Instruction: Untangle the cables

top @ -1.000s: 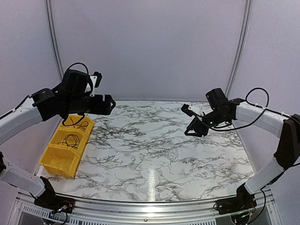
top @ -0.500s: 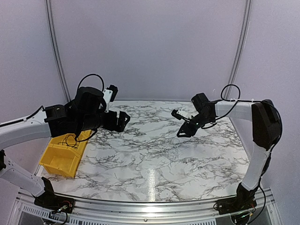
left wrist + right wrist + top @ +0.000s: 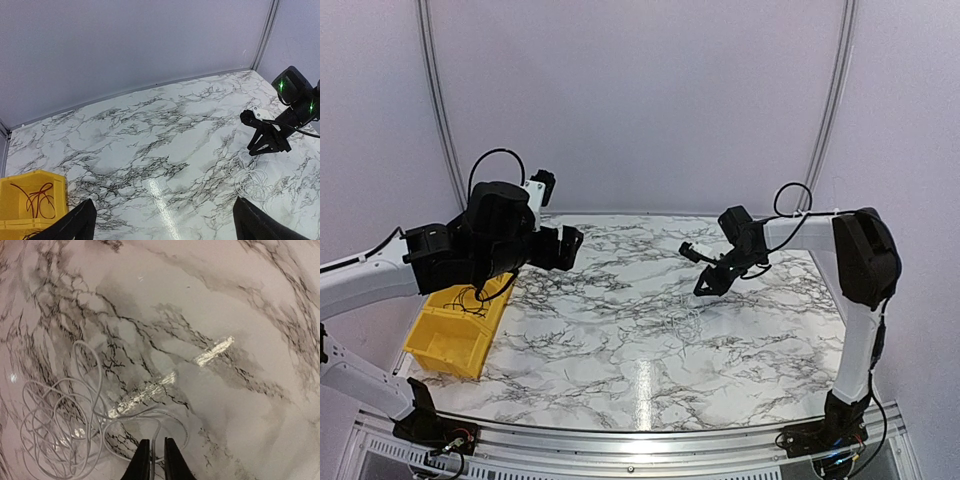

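My overhead camera sits above and behind the arm bases, looking forward and down over the whole marble table (image 3: 620, 340) to the back wall. The left wrist camera rides high, facing across the table toward the far right corner, with the left gripper (image 3: 163, 202) framing its bottom corners. The right wrist camera hangs close, looking almost straight down past the right gripper (image 3: 152, 460). All three catch the white cable (image 3: 55, 440); the overhead and left wrist views also share the yellow bin (image 3: 440, 345).
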Robot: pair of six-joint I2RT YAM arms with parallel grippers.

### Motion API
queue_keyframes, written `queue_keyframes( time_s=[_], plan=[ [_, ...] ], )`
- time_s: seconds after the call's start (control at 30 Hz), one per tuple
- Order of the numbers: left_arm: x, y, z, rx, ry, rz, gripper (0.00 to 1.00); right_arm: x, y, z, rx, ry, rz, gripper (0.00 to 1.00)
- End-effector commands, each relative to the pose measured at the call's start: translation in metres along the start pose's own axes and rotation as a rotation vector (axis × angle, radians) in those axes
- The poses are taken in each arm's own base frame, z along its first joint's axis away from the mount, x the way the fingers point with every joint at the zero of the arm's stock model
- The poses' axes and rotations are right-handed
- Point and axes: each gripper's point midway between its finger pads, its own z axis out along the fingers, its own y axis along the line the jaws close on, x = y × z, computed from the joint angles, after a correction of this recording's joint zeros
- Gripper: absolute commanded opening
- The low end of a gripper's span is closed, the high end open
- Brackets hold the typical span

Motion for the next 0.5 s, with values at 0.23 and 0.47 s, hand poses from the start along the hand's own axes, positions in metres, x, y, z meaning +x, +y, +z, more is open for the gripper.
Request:
queue_keyframes(
  time_s=[0.23, 0.47],
  plan=[
    [-0.013, 0.074, -0.006, -0.484, -0.112, -0.001, 0.99, -0.077, 0.039, -0.083, -0.004, -0.184, -0.1, 0.0],
    [-0.026, -0.018, 0.015, 0.042, -0.143, 0.059, 0.79, -0.113, 0.107, -0.155, -0.048, -0.294, -0.183, 0.0]
  ],
)
